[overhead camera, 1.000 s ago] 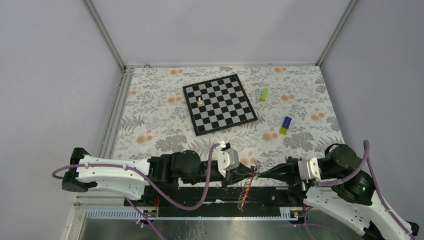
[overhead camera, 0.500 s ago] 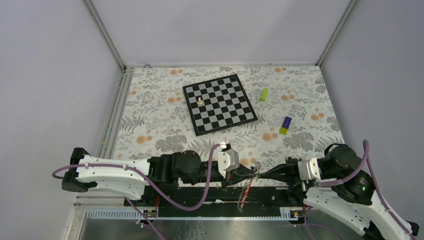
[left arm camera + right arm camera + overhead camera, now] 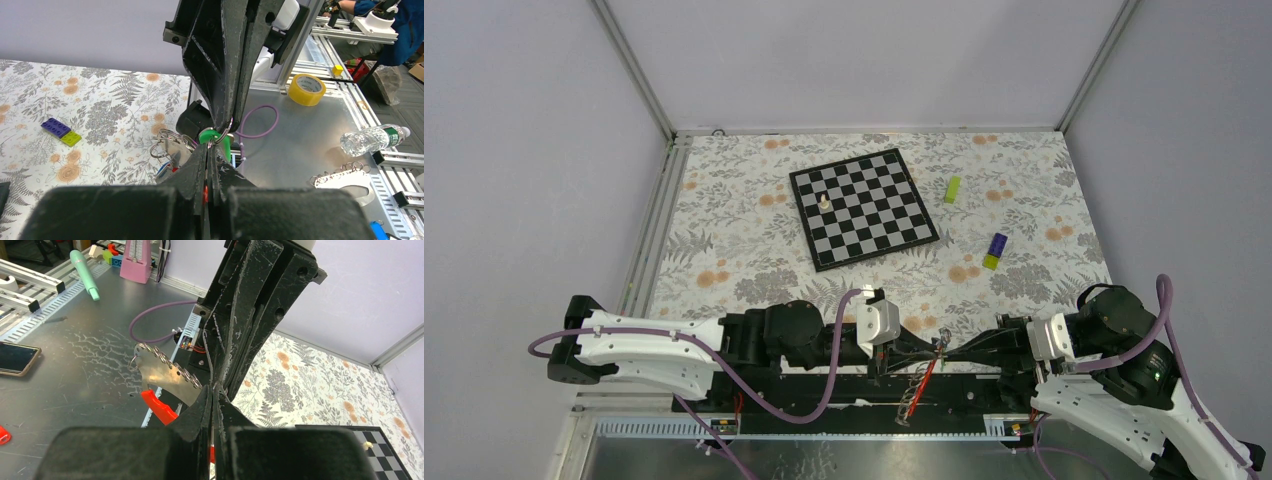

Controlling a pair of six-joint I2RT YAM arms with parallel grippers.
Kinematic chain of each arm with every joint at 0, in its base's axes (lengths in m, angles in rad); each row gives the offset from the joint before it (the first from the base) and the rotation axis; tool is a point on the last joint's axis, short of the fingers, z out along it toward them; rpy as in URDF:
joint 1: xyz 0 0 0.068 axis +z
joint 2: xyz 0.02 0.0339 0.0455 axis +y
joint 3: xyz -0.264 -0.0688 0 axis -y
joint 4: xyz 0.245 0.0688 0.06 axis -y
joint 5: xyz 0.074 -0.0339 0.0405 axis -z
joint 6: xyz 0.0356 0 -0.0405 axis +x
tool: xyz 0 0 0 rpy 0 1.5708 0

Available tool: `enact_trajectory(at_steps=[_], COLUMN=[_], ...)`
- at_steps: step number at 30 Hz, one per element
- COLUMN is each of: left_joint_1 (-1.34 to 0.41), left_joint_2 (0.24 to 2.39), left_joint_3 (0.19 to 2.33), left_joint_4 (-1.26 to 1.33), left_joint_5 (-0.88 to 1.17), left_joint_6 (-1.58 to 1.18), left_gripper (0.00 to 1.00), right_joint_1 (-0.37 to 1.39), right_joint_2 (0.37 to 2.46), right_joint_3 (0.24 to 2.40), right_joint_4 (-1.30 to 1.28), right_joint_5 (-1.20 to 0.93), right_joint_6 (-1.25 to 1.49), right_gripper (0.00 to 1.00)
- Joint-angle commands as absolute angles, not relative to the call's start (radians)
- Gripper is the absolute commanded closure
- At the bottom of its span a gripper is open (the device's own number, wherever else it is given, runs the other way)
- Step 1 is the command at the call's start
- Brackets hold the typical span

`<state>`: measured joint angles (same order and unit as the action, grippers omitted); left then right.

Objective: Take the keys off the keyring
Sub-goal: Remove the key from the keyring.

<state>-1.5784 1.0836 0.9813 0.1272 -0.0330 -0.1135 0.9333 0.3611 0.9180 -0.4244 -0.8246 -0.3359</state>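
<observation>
Both grippers meet tip to tip over the table's near edge. My left gripper [image 3: 930, 351] [image 3: 208, 150] is shut, pinching the thin silvery keyring [image 3: 226, 131] [image 3: 941, 342] right where a green-headed key [image 3: 214, 136] hangs. From the opposite side my right gripper [image 3: 951, 348] [image 3: 214, 390] is shut on the same ring. More rings and a silvery plate [image 3: 169, 148] [image 3: 165, 371] dangle beside the tips, with a blue key head [image 3: 161, 170] below them. The red strap [image 3: 927, 370] [image 3: 159, 407] hangs under the grippers and the chain [image 3: 911, 396] trails down from it.
A chessboard [image 3: 864, 208] carrying one small white piece [image 3: 824, 201] lies at the back. A lime block [image 3: 952, 188] and a purple-and-yellow block [image 3: 995, 250] lie to its right. Beyond the table's edge are a yellow tape roll [image 3: 306, 89], a water bottle [image 3: 372, 140] and a phone [image 3: 17, 357].
My right arm has drawn back slightly to the right, shifting the ring bundle that way. The red strap has swung into clearer view below the tips. Both grippers stay shut.
</observation>
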Motion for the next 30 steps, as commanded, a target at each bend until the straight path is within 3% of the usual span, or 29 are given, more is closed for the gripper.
enact_trajectory(at_steps=[1,13,30], left_joint_1=[-1.568,-1.567,-1.568], left_joint_2=[1.079,1.081,1.078], left_joint_3=[1.018,1.023,1.016], left_joint_4=[0.164,0.177,0.168], left_joint_5=[-0.066,-0.049,-0.058], left_joint_6=[-0.106,-0.103,-0.102], left_gripper=[1.00,1.00,1.00], right_joint_1=[0.940,0.940,0.940], right_joint_2=[0.363,0.369,0.375], right_joint_3=[0.929,0.870,0.972], right_joint_4=[-0.411,-0.405,-0.392], right_joint_5=[-0.884,-0.881,-0.929], right_joint_6=[-0.342,-0.367,-0.314], right_gripper=[1.00,1.00,1.00])
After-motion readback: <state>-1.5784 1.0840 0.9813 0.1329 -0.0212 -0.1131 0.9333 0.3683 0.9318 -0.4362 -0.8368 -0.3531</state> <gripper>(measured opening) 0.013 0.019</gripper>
